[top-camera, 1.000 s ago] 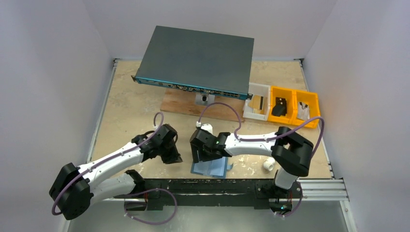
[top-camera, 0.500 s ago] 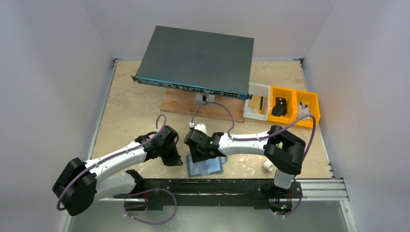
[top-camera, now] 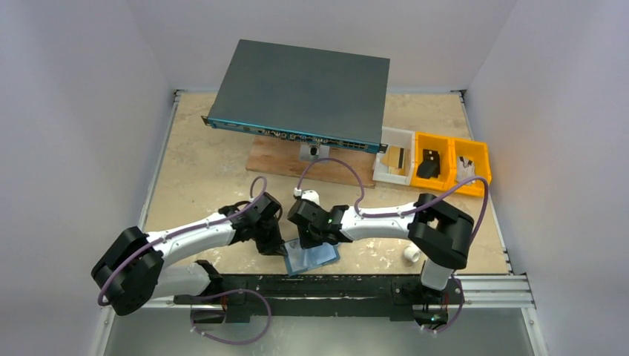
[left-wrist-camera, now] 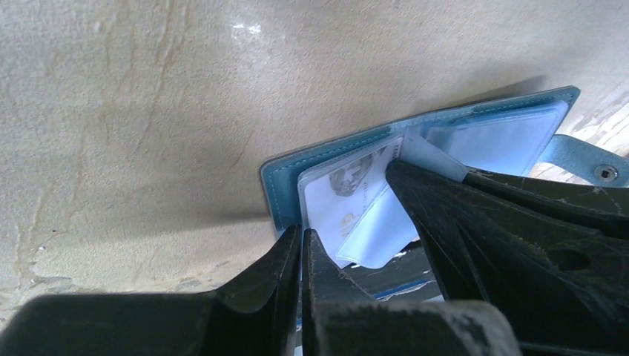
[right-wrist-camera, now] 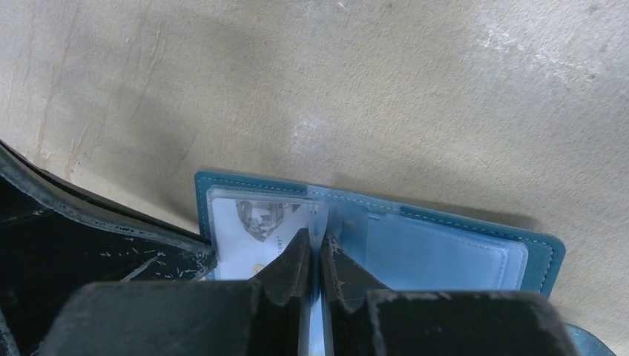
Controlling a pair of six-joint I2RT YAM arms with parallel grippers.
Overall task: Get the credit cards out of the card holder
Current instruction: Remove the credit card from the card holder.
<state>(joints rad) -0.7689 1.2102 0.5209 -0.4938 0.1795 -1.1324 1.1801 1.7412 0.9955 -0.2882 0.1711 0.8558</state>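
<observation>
Snapping from wide to tight, the right gripper (right-wrist-camera: 314, 248) now pinches a clear inner leaf (right-wrist-camera: 316, 215) of the open card holder (right-wrist-camera: 445, 256) at the near edge of the table (top-camera: 193, 170), while the shut left gripper (left-wrist-camera: 300, 241) has crept beside it, a credit card (left-wrist-camera: 337, 200) still slotted inside.

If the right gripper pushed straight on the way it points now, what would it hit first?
The open card holder: the right gripper, shut on what looks like a clear inner sleeve, points down at its middle fold, with the table behind. Depth is unclear.
</observation>
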